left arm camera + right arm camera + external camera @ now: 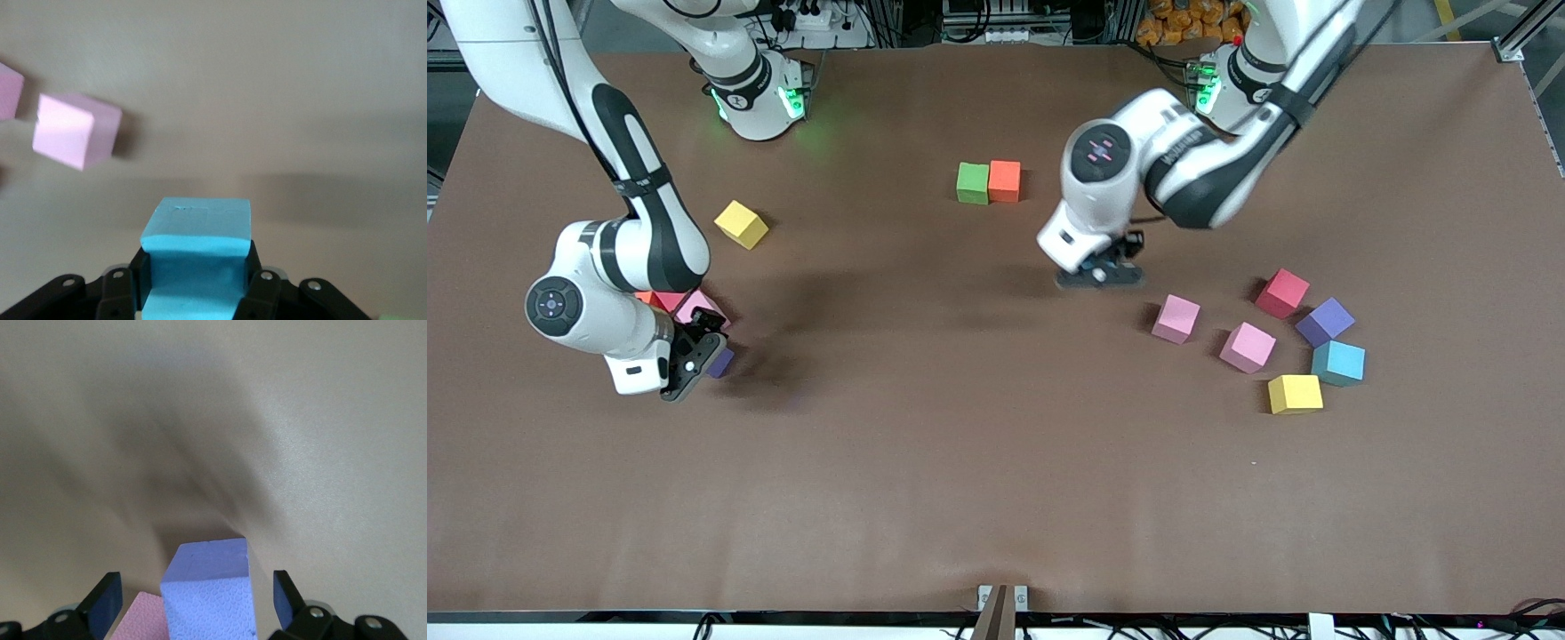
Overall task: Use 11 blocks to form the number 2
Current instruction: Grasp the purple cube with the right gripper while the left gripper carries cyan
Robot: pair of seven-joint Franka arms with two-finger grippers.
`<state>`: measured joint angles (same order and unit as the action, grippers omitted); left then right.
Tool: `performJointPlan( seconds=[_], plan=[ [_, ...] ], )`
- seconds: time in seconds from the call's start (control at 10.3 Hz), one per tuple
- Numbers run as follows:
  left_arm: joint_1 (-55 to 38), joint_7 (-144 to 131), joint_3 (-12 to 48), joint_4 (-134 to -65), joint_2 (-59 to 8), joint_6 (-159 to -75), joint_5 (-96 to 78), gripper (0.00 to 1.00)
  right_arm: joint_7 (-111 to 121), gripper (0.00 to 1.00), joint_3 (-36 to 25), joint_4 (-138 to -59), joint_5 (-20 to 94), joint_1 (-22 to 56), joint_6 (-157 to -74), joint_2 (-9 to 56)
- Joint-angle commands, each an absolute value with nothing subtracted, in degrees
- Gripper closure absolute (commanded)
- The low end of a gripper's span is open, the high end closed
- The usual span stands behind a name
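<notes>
Currently left gripper (197, 293) is clamped on a light blue block (197, 227), carrying it over bare table near the green-orange pair (988, 181); right gripper (197, 600) straddles a purple block (210, 587), fingers spread; next: set blue beside pair.

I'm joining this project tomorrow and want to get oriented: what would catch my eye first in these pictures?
The left gripper, over the middle of the table, is shut on a light blue block. The right gripper stands open around a purple block at the right arm's end. A green block and an orange block sit side by side near the bases, and loose blocks cluster toward the left arm's end.
</notes>
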<state>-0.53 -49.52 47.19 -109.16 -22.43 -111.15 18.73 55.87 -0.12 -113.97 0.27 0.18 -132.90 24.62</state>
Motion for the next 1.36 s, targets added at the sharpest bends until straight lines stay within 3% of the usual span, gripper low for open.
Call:
performJointPlan(
  seconds=[0.0, 0.49, 0.97, 1.07, 1.27],
  plan=[
    [0.3, -51.6, 49.2, -111.0, -20.7, -107.5, 14.1, 0.94, 60.2, 0.00, 0.5, -115.8, 1.4, -1.5, -135.4, 25.0],
    [2.5, -79.9, 49.2, -113.3, -22.3, -110.5, 5.8, 0.98, 63.3, 0.00, 0.4, -118.9, 4.0, -2.5, -139.6, 26.4],
    [3.8, -113.3, 49.3, -128.0, -21.3, -135.1, 5.9, 0.96, 63.7, 0.00, -0.5, -118.7, 4.1, -2.4, -140.4, 27.2],
    [3.5, -119.1, 49.4, -128.1, -21.3, -135.5, 5.9, 0.97, 64.0, 0.11, -0.7, -118.7, 4.1, -2.3, -140.3, 27.2],
    [0.2, -129.7, 50.2, -128.3, -21.4, -135.9, 6.5, 0.99, 65.3, 0.43, -0.7, -118.7, 4.1, -2.3, -140.3, 27.2]
  ],
)
